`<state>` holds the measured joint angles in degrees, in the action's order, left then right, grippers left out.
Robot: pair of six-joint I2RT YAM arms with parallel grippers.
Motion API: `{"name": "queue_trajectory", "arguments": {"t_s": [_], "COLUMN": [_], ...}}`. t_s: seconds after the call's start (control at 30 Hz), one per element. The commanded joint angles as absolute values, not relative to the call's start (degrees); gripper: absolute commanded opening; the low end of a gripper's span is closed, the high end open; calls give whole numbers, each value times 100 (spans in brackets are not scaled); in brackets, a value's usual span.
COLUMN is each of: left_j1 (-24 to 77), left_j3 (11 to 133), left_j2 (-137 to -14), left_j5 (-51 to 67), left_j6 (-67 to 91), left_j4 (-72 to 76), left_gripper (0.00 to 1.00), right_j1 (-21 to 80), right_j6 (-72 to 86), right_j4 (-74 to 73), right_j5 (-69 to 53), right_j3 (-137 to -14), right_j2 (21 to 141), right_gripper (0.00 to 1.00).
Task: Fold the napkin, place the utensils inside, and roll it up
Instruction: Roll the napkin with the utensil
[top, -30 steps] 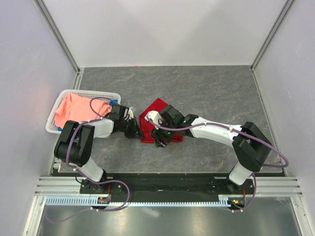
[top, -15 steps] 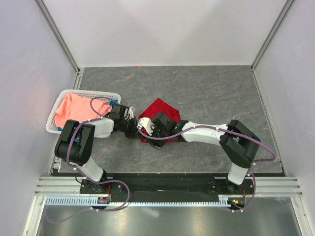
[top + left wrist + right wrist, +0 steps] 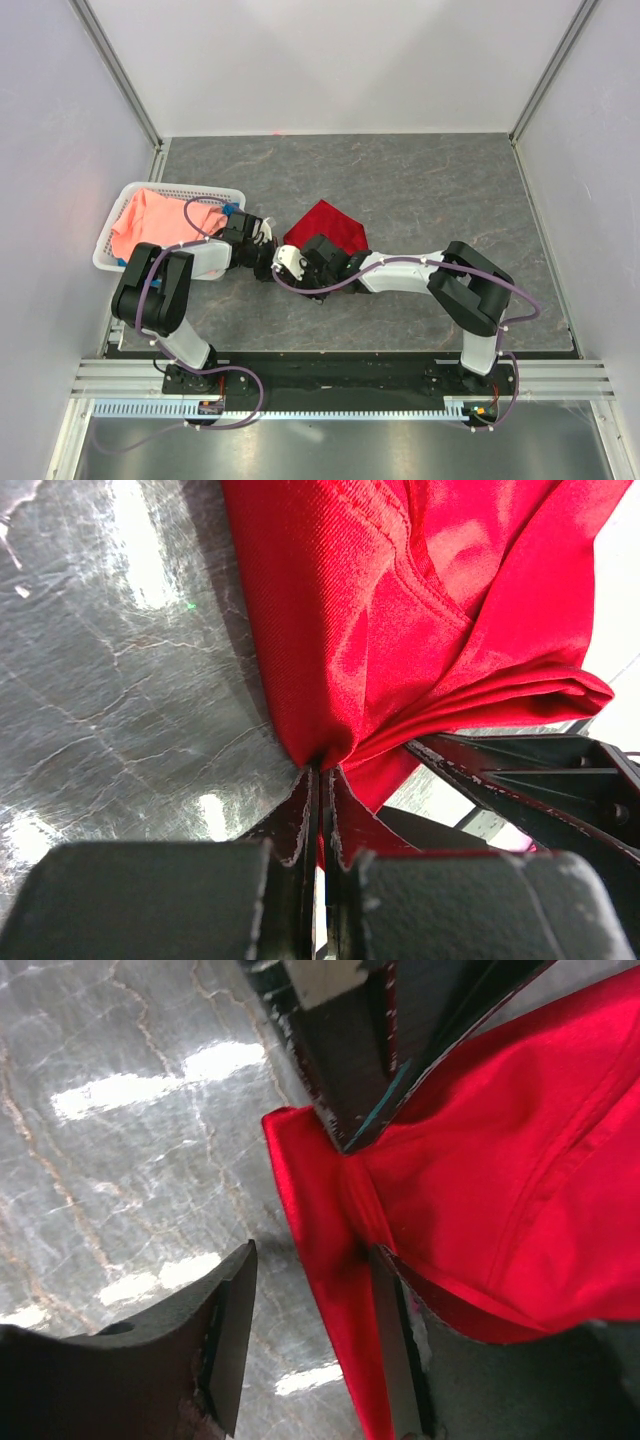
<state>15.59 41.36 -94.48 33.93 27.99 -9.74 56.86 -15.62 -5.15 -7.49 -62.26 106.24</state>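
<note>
Left arm [image 3: 195, 262] is folded tight at the elbow, its jaws clenched on a bunched corner of the red napkin [image 3: 332, 224]. Right arm [image 3: 400, 272] stretches low across the bench [image 3: 450, 180] toward them. Its jaws are parted and straddle the napkin's folded edge, just beside the left jaws. The rest of the cloth lies on the bench beyond both jaws.

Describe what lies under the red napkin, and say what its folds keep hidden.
Around the napkin only the grey marbled table shows; beneath and between its folded layers is covered. No spoon is visible. The left gripper pinches one fold.
</note>
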Motion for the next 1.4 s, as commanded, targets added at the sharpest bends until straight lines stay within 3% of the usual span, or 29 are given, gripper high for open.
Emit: {"name": "queue_trajectory", "arguments": {"t_s": [0.0,0.57,0.7,0.93,1.0,1.07,1.23,1.37], "left_j1": [1556,1573,1626,1679,1687,1687,1687,1687], "left_j3": [4219,4263,4280,4298,4280,4245,4122,3955], "left_j2": [-9589,-9650,-9668,-9589,-9493,-9291,-8895,-8561], "left_j5": [3445,3551,3647,3814,3771,3692,3419,3173], "left_j6": [2558,2523,2487,2443,2470,2505,2592,2645], "left_j4": [-1125,-1107,-1064,-932,-862,-818,-730,-721], "left_gripper": [2,2,2,2,9,25,46,53], "right_j1": [5695,5695,5695,5669,5643,5555,5353,5239], "right_j6": [-1793,-2408,-2365,-1996,-1820,-1548,-1003,-564], "right_j4": [-106,133,-324,-1483,-1687,-1863,-1890,-1934], "right_j5": [-475,-202,-474,-1317,-1511,-1819,-2258,-2583], "right_j3": [-6188,-5933,-6134,-6486,-6513,-6487,-6188,-6082], "right_j2": [10679,10951,11074,11373,11391,11365,11119,10925], "right_gripper": [59,59,41,24,20,18,13,10]}}
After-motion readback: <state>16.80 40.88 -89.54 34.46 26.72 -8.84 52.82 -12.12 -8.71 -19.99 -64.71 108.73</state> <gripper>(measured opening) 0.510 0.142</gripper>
